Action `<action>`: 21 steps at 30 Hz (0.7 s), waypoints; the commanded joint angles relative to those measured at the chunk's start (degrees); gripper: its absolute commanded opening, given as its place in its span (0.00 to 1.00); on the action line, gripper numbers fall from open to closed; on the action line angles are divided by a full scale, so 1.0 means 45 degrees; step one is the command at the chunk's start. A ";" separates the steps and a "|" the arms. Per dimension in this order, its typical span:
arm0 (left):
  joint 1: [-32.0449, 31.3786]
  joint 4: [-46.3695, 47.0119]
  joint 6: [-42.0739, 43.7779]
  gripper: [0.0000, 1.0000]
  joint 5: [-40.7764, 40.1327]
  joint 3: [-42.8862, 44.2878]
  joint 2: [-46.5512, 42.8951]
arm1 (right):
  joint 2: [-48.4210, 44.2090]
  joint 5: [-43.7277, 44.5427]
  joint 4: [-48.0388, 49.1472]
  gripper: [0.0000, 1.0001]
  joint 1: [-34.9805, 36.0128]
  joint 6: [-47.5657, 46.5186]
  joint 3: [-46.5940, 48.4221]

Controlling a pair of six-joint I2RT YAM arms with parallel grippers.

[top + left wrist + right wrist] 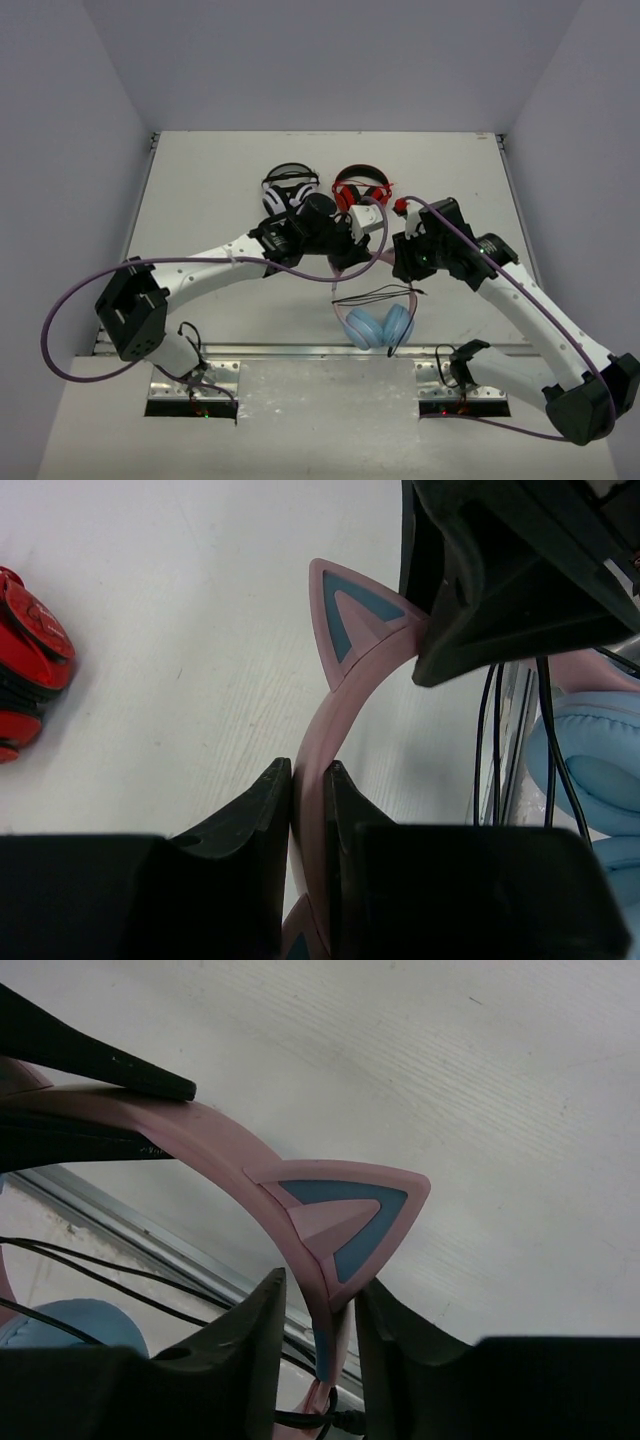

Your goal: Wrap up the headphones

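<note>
The left fingers [240, 820] are pinching the pink headband [312, 770] of the headphones [380, 325]. The right fingers [250, 1330] are straddling it, slightly spread.

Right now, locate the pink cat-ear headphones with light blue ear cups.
Top view: the headphones are centre front, cups by the table's near edge, headband pinched by the left gripper, the right gripper astride it, nearer than the red-and-black headphones.

no words, brand names, numbers or signs can be read in any of the three views. in the right wrist view, at the left of the frame, a short row of tiny pale marks sits along the lower edge of the pink band of the headphones [200, 1140], too small to make out.
</note>
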 commanded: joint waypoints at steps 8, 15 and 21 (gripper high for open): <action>0.0013 0.1607 -0.0692 0.00 -0.0064 0.0956 0.0387 | -0.0065 0.1254 0.0598 0.01 0.0075 0.0772 0.0026; 0.0013 0.1879 -0.1688 0.30 -0.2597 0.1074 0.0642 | -0.0552 0.2231 0.1631 0.01 0.0075 0.0441 -0.0617; 0.0013 0.1940 -0.2549 0.58 -0.4321 0.1521 0.0564 | -0.0632 0.2642 0.2394 0.01 0.0056 0.0245 -0.1087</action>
